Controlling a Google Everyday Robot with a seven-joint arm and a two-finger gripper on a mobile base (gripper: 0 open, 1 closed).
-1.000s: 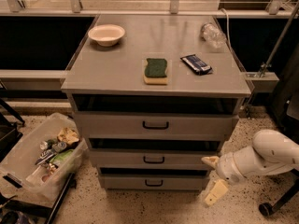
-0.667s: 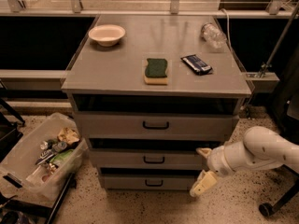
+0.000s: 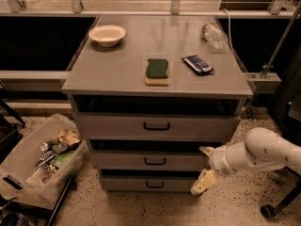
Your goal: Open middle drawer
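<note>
A grey metal cabinet has three drawers. The middle drawer (image 3: 122, 161) is a shallow grey front with a small black bar handle (image 3: 154, 161) at its centre. It stands shut, flush with the others. My gripper (image 3: 205, 166) is on a white arm reaching in from the right. It hangs in front of the right end of the middle drawer, right of the handle. Its two cream fingers are spread apart, one at the drawer's top edge (image 3: 206, 150) and one lower (image 3: 203, 181). It holds nothing.
The top drawer (image 3: 113, 125) and bottom drawer (image 3: 122, 184) are shut. On the cabinet top are a white bowl (image 3: 107, 34), a green sponge (image 3: 157, 71), a dark snack packet (image 3: 197, 64) and a clear plastic bottle (image 3: 214, 34). A clear bin of rubbish (image 3: 40, 157) stands at the left on the floor.
My arm and gripper have moved left from the cabinet's right side to in front of the middle drawer's right end. The drawers have not moved.
</note>
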